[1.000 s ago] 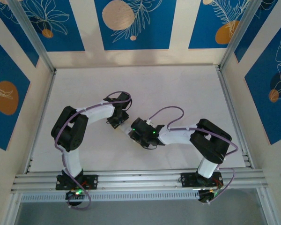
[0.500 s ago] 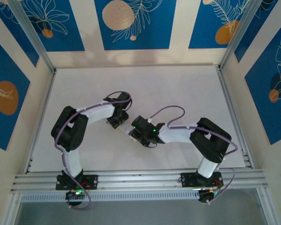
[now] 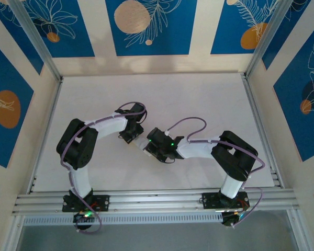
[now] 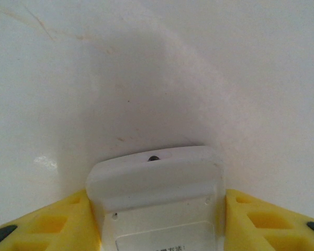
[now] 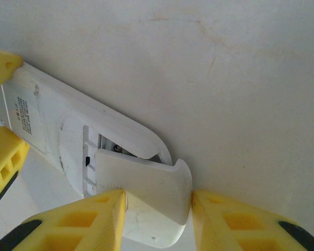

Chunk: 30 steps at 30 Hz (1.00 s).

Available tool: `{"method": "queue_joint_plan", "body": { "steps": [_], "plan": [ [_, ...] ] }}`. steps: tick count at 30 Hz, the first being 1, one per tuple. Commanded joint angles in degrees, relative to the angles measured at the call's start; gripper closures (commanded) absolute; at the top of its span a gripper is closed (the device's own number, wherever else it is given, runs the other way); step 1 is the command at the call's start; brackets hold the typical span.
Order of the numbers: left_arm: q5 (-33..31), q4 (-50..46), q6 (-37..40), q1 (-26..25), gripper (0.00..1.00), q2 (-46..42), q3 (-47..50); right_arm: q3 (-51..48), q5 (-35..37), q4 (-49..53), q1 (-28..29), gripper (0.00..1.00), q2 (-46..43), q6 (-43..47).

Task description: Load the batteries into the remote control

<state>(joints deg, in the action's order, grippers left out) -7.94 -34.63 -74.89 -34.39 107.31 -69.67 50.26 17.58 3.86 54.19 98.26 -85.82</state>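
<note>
Two arms meet near the middle of a big white surface (image 3: 209,99). Lots of bare room lies all around them, most of all at the far side and the right. Blue and cream walls (image 3: 146,26) with leaf pictures stand around three sides. A metal rail (image 3: 157,198) runs along the near edge, where the arms are bolted on.

Nothing else lies on the surface near the arms. The arms are close to each other, tool to tool, so they are the main thing in each other's way.

The remote control (image 3: 143,145) sits between the two tools, low over the surface. The left tool (image 4: 159,219) pinches it by its long sides, with a yellow finger on each side. The remote control (image 4: 157,178) is white, back side up, with a small printed label and a rounded end.

The right tool (image 5: 158,198) pinches a white lid (image 5: 146,178) at the other end. The lid is tipped up off the back, and a dark gap shows under it. I cannot tell what is inside.
</note>
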Motion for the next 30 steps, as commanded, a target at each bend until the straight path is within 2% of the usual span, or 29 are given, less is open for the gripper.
{"method": "queue_joint_plan", "body": {
  "steps": [1,10,14,21,27,30],
  "plan": [
    [3.29,-1.10,-0.17,0.16,0.48,-0.84,1.43,-1.49,2.62,2.79,-0.91,0.60,-2.30,-0.01],
    [3.88,-0.22,0.00,0.19,0.49,-0.96,1.77,-2.64,3.19,2.61,0.65,0.56,-5.62,2.28],
    [4.23,0.24,0.53,0.25,0.49,-0.96,1.57,-2.24,3.70,2.08,3.14,0.53,-7.03,10.45],
    [4.24,-0.13,1.66,0.28,0.49,-0.87,1.24,3.07,5.09,10.89,6.45,0.53,-5.07,31.37],
    [2.91,-0.90,3.65,0.12,0.49,-0.38,0.70,6.21,6.02,16.63,5.59,0.53,-3.01,38.29],
    [0.69,-2.44,5.61,-0.41,0.48,0.92,-0.66,7.92,6.31,18.58,5.31,0.53,-1.18,38.45]
  ]
}}
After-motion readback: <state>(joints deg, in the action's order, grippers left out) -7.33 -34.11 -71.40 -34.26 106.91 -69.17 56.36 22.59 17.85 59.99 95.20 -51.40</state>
